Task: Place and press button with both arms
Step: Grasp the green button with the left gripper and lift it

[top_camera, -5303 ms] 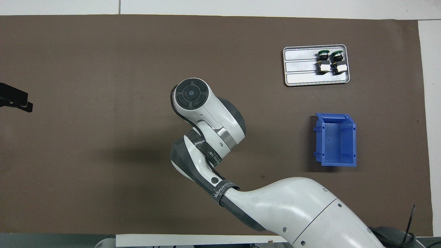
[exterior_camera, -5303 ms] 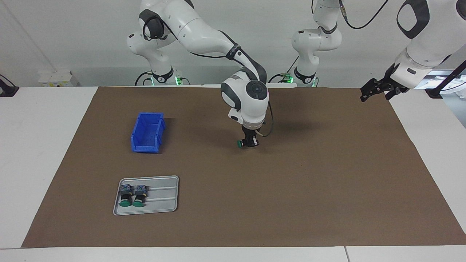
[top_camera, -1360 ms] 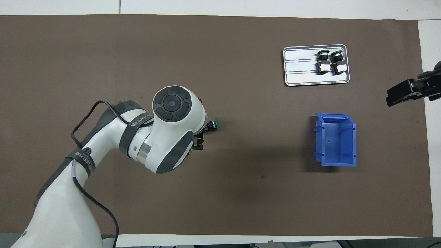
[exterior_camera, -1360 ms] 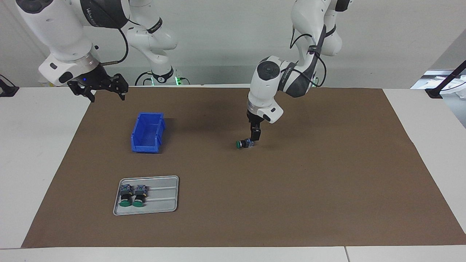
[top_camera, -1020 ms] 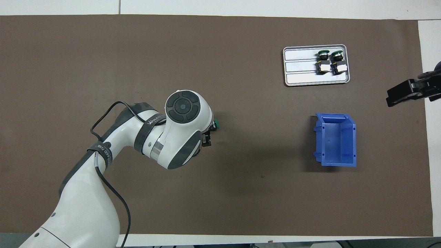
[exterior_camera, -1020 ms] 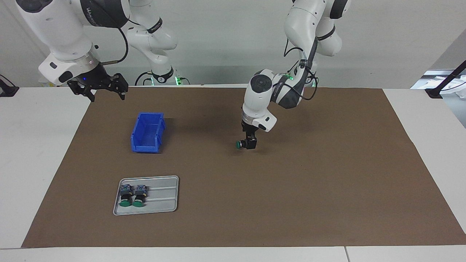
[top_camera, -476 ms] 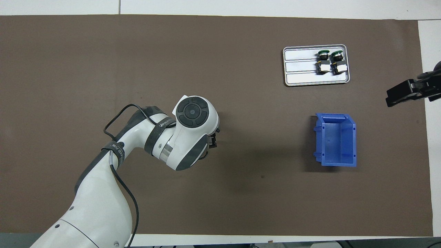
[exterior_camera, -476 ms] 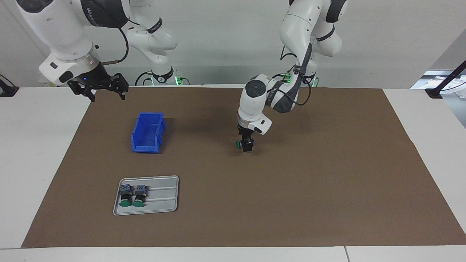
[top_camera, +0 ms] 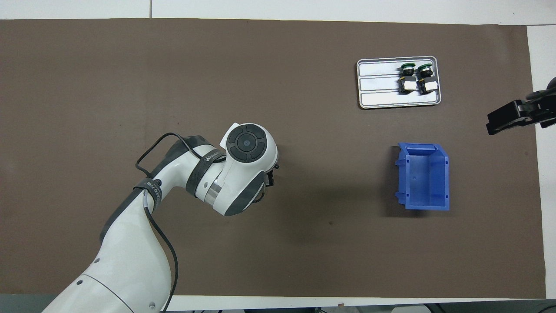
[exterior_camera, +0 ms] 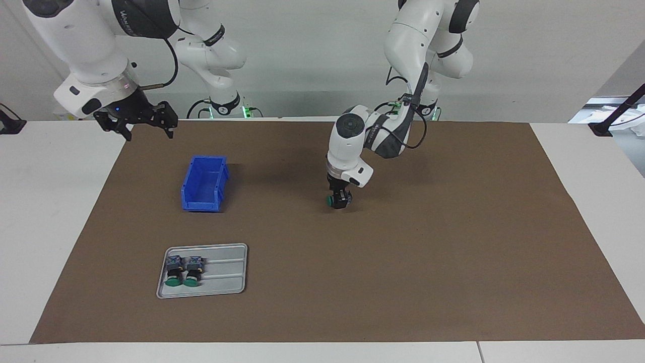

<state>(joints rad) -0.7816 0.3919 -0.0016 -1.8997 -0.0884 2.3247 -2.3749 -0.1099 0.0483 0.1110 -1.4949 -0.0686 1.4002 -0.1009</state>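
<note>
The button lies on its side in the middle of the brown mat, and only its green cap shows clearly. My left gripper points straight down and is right at the button's black body, low to the mat. Seen from overhead, the left wrist covers the button, and only a bit of the left gripper peeks out. My right gripper hangs open and empty in the air above the mat's corner beside the blue bin; overhead it shows as the right gripper at the frame's edge. That arm waits.
A blue bin stands open toward the right arm's end. Farther from the robots, a grey tray holds two more green-capped buttons side by side. Brown mat covers the table.
My left gripper has come down and slid over the button toward the right arm's end; overhead, its wrist now hides the green cap. The right arm has risen and moved aside, and its gripper has opened.
</note>
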